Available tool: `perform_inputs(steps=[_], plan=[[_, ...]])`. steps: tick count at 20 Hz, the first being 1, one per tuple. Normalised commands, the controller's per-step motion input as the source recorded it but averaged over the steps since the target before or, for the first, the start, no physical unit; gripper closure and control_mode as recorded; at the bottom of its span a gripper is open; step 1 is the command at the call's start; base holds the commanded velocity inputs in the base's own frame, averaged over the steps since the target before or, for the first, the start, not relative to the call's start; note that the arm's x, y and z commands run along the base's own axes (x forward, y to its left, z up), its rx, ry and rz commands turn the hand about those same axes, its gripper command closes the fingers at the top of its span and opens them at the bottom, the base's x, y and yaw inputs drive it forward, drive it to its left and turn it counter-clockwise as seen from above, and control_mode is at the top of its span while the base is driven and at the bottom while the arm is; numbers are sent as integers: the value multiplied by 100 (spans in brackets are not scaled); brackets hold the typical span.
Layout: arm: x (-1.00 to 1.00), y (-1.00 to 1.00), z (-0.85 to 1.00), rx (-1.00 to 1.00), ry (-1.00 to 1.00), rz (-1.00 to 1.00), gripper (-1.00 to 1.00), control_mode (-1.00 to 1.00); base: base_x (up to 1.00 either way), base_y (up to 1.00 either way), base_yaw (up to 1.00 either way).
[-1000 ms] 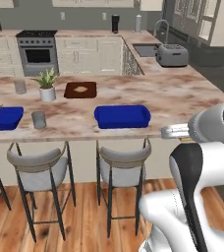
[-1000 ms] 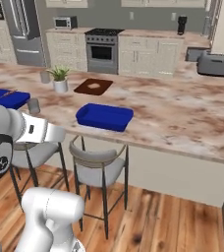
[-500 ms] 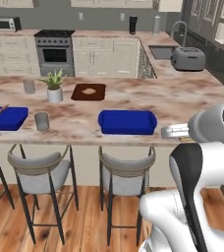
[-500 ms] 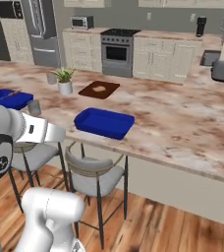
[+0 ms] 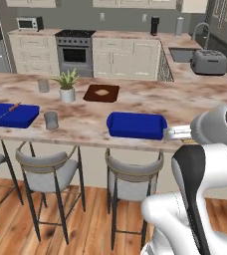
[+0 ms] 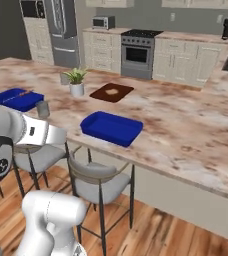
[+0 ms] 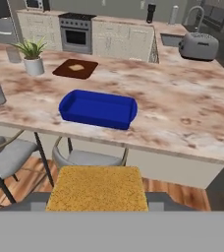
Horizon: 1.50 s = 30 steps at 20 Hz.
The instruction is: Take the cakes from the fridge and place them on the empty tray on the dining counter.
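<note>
Camera view had shifted along the worktop (image 5: 195, 99) with the base; hand gripped the tan cake (image 7: 98, 188), blue tray (image 7: 98, 108) empty, nothing yet delivered.

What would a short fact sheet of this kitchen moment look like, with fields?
held item: tan-golden square cake, between the gripper fingers
target: empty blue tray on the dining counter, above a stool
other tray: second blue tray farther left, with something thin lying in it
nearby: potted plant, brown board with a tan slice, grey cup
background: stove, toaster, fridge
</note>
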Motion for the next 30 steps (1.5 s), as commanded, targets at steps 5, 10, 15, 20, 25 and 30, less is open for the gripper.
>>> perform_inputs(steps=[5, 10, 15, 20, 25, 30], plan=[[0, 0, 0, 0, 0, 0, 100, 100, 21, -39, 25], [0, 0, 0, 0, 0, 0, 100, 100, 20, -46, 25], [0, 0, 0, 0, 0, 0, 100, 100, 17, -48, 26], [0, 0, 0, 0, 0, 0, 100, 100, 13, -49, 26], [0, 0, 0, 0, 0, 0, 100, 100, 11, -48, 25], [0, 0, 0, 0, 0, 0, 100, 100, 13, -43, 24]])
